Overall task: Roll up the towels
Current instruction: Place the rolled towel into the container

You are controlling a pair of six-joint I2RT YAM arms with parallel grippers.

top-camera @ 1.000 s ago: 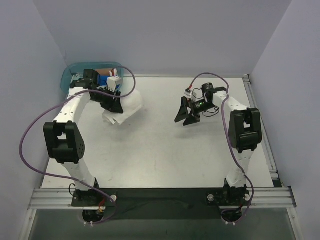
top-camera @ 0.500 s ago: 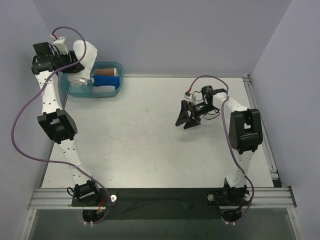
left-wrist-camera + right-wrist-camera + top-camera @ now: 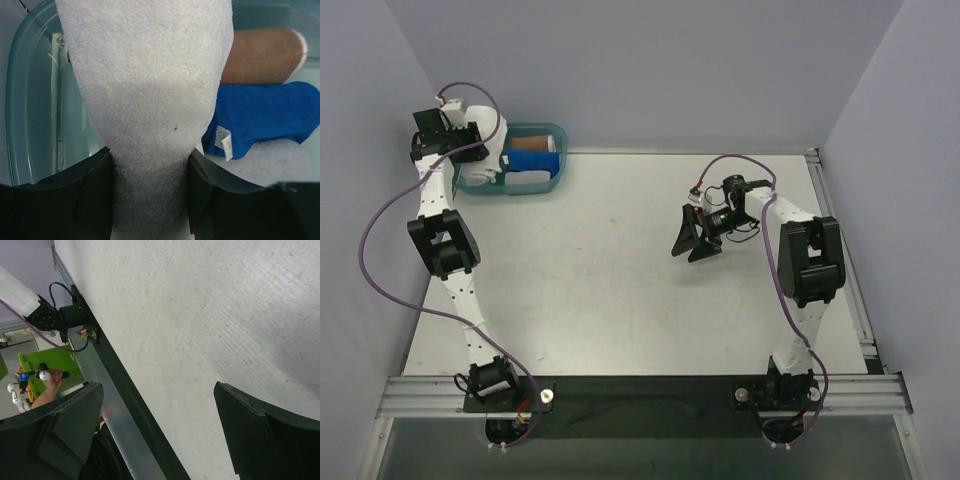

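My left gripper [image 3: 470, 140] is shut on a rolled white towel [image 3: 487, 128] and holds it over the left end of the blue bin [image 3: 556, 180] at the table's back left. In the left wrist view the white towel [image 3: 150, 100] fills the space between my fingers [image 3: 95, 185]. Another white towel [image 3: 265, 162] lies in the bin beside the blue one. My right gripper [image 3: 691, 240] is open and empty above the table's right middle; in the right wrist view its gripper [image 3: 160, 432] shows only bare table between the fingers.
In the bin lie a rolled brown towel [image 3: 262, 55] and a rolled blue towel [image 3: 260, 115], also seen from above as brown towel [image 3: 532, 143] and blue towel [image 3: 532, 160]. The table's metal rail [image 3: 640, 395] runs along the near edge.
My left arm carried the white towel from the table beside the bin up to the far left, then lowered it toward the bin's left end. The right gripper barely moved.
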